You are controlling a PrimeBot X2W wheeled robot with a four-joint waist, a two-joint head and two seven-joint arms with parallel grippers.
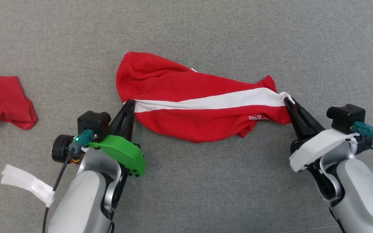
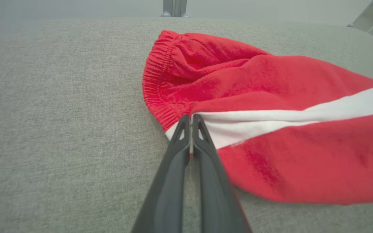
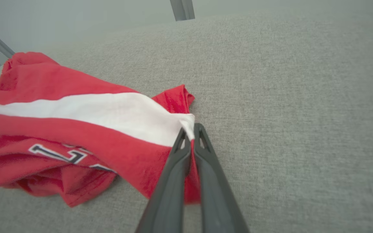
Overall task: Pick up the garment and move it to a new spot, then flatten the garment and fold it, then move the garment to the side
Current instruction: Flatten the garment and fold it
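Head view: I have the red garment (image 1: 199,103) stretched sideways across the middle of the frame on the grey, fabric-covered desk (image 1: 206,187), with its white stripe (image 1: 212,102) running from centre-left to centre-right. My left jaws are pinched closed on the left end of that stripe, just under the rounded, bunched end of the cloth. My right jaws are pinched closed on the stripe's right end. The cloth between them is rumpled, and its lower edge droops toward the bottom of the frame. Some dark-edged lettering (image 1: 259,118) shows near the right end, partly folded under. In the left wrist view the two dark fingers (image 2: 173,168) meet at their tips with a sliver of white fabric between them, and the elastic waistband (image 2: 154,87) curves up just above and left of the grip. In the right wrist view the fingers (image 3: 170,174) are likewise pressed together on the white corner, with red cloth bunched beneath them at lower left. At the left edge of the head view lies a second red cloth (image 1: 2,100), well apart from the garment. A white strip (image 1: 28,184) sits at lower left beside my left forearm.
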